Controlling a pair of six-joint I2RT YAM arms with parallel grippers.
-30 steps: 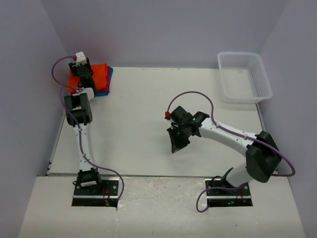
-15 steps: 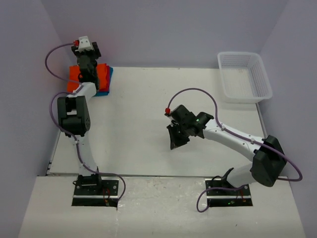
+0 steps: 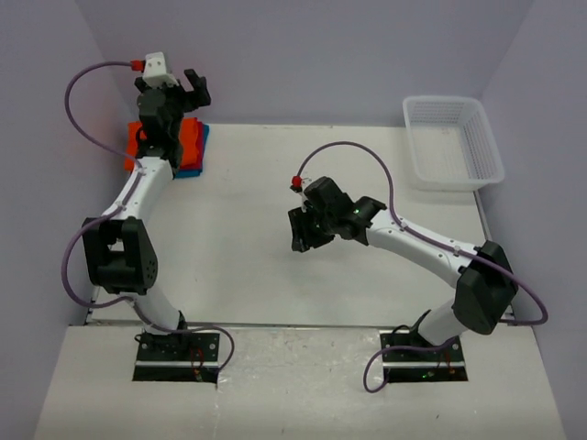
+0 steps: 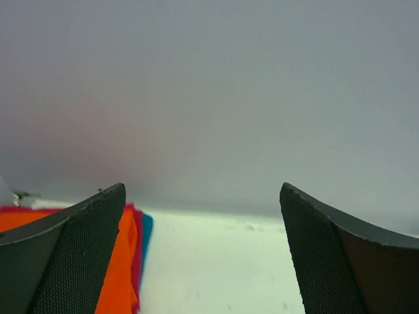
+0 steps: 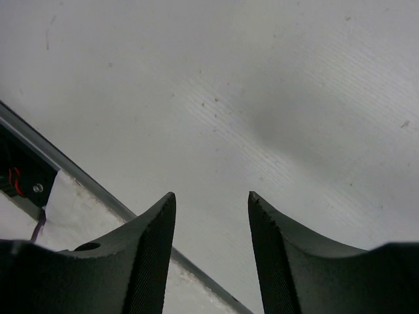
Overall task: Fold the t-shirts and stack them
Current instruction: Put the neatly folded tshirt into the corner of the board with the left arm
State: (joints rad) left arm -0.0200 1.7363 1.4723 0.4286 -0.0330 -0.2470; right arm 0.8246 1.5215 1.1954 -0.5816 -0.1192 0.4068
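The t-shirts lie folded in one stack (image 3: 189, 143) at the table's far left corner, orange on top, red under it, and a blue edge showing. The left wrist view shows the orange (image 4: 123, 265), red (image 4: 137, 239) and blue (image 4: 146, 227) layers at lower left. My left gripper (image 3: 195, 88) hangs above the stack near the back wall. It is open wide (image 4: 201, 188) with nothing between its fingers. My right gripper (image 3: 301, 235) hovers over the bare middle of the table, open and empty (image 5: 211, 194).
A white mesh basket (image 3: 489, 144) stands at the far right corner. The right wrist view shows the table's near edge strip (image 5: 98, 191) below the fingers. Grey walls close in the table at the back and both sides.
My left gripper has risen off the stack toward the back wall and spread wider. My right gripper has opened from shut and shifted a little left and away.
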